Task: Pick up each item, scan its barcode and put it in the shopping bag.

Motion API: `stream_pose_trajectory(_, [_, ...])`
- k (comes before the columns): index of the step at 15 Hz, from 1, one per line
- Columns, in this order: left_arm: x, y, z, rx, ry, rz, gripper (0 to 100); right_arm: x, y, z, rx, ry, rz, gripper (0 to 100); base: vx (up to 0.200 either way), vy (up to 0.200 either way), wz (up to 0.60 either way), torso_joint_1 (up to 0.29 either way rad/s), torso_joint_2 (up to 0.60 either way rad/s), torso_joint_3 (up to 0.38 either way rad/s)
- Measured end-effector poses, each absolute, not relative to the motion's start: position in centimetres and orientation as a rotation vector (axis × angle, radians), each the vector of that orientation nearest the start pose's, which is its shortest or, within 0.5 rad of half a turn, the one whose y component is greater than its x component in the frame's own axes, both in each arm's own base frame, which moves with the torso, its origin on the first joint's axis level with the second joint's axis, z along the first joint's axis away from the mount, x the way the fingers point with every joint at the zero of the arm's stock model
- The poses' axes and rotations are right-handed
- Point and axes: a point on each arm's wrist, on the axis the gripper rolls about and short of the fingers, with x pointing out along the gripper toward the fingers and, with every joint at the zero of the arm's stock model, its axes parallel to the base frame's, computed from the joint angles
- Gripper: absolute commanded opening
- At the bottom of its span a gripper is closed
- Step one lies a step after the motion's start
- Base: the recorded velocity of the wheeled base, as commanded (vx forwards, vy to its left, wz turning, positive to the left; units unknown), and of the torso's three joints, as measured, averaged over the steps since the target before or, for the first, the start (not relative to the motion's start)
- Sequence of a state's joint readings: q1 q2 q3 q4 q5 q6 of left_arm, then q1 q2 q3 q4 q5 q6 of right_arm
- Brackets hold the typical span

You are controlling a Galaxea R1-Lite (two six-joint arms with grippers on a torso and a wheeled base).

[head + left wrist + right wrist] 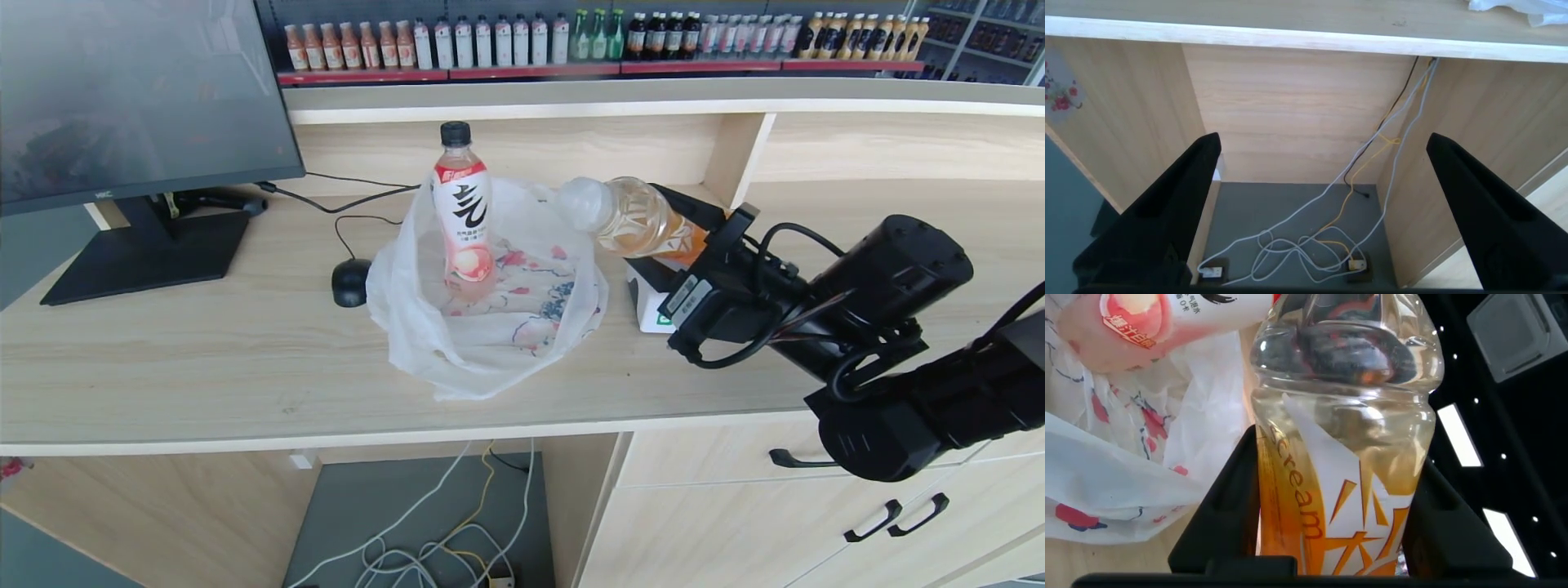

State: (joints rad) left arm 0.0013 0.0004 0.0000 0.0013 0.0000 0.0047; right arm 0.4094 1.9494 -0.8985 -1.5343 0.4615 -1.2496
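Note:
A clear bottle with an orange label (633, 216) hangs tilted above the counter, its white cap toward the shopping bag. My right gripper (671, 237) is shut on its labelled body; in the right wrist view the bottle (1343, 457) fills the gap between the black fingers (1221, 514). The white flowered shopping bag (498, 327) lies open on the counter with a pink peach drink bottle (463, 212) upright inside it. The pink bottle (1151, 322) and the bag (1110, 449) lie just left of the held one. My left gripper (1323, 212) hangs open below the counter's edge, holding nothing.
A white barcode scanner (647, 309) sits on the counter under the right gripper. A monitor (139, 98), a mouse (351, 282) and a handheld scanner (214, 200) stand to the left. Loose cables (1315, 245) lie under the counter. A raised back ledge (653, 94) borders the counter.

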Motion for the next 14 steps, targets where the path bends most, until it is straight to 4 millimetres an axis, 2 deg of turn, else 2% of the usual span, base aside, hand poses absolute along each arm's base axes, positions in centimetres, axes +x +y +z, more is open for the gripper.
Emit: stream_pose_trajectory(14, [-2.28,0.0,7.54,0.004,0.001,0.001,100,31.87,15.01,21.19,-1.11,-0.922,0.409,0,0.0,0.0,0.0,0.0,0.0,0.0])
